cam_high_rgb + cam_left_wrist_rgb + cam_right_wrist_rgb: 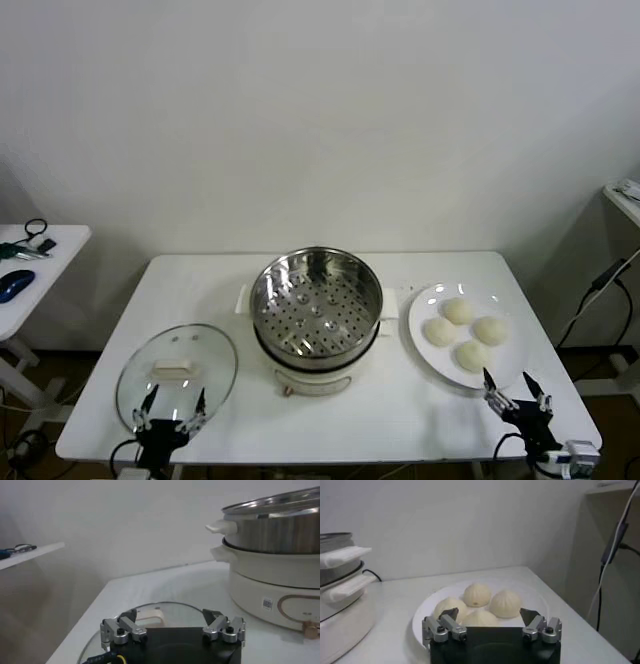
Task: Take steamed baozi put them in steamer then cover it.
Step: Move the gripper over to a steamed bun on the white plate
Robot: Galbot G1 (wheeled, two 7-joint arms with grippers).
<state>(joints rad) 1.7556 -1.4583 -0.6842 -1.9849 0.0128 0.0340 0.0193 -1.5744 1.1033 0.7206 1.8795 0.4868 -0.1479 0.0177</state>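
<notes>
Head view: nothing of the task appears done; the steamer point(316, 308) stands uncovered at frame centre with its perforated tray bare; all four steamed baozi point(465, 330) lie on a white plate point(428, 353) at centre right; the glass cover point(177, 375) rests flat on the table point(400, 420) at lower left; the left gripper point(171, 406), fingers spread, sits at the cover's near edge; the right gripper point(518, 389), likewise spread, holds nothing just below the plate; loading and covering both remain. Left wrist view: spread fingers frame the cover's cream handle point(148, 613); the steamer's interior is hidden, its right side cut off. Right wrist view: the nearest bun is partly masked by the gripper body.
</notes>
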